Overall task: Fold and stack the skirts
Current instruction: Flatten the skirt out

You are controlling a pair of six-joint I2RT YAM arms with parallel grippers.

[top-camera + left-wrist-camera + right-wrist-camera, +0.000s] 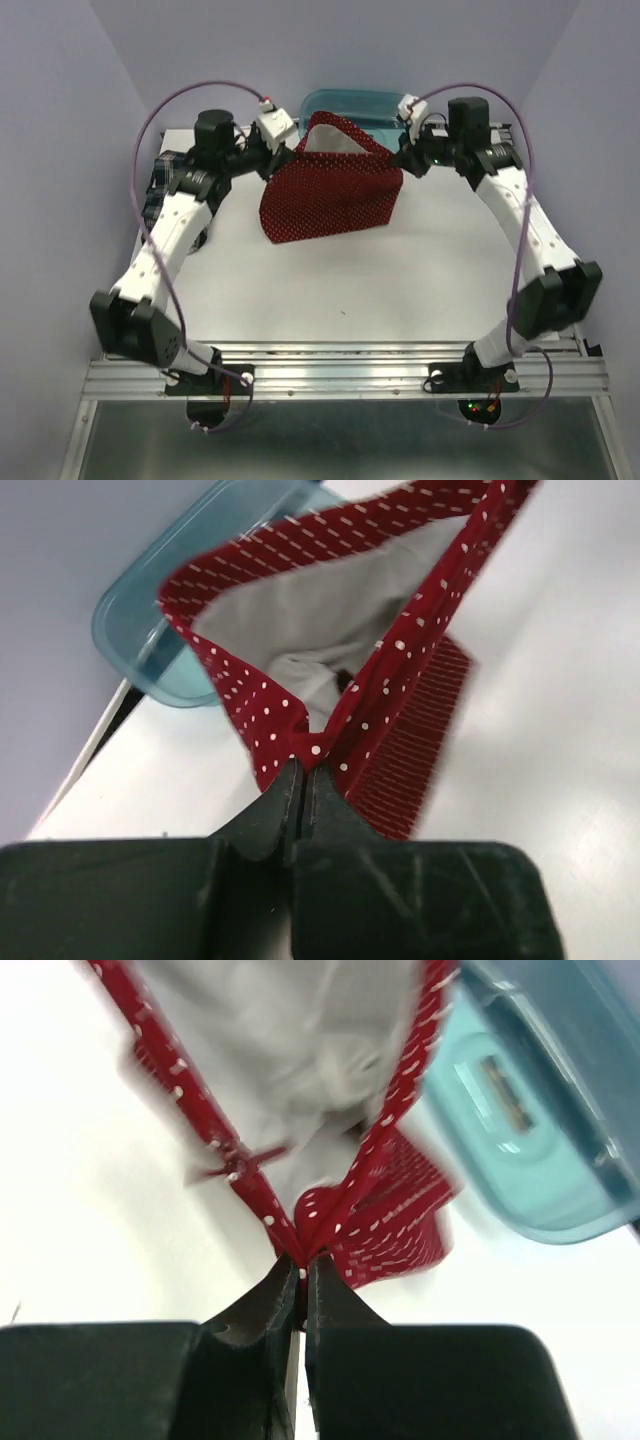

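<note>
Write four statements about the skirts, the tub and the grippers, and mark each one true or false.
1. The left gripper and the right gripper both pinch the red skirt. True.
2. The teal tub sits behind the red skirt. True.
3. The plaid skirt lies inside the teal tub. False: it lies on the table, at its left edge.
4. The right gripper is open. False: it is shut on the red skirt's edge.

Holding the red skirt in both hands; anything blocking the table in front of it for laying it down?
Nothing visible. The teal tub sits behind the red skirt; the plaid skirt lies left, under the left arm.
</note>
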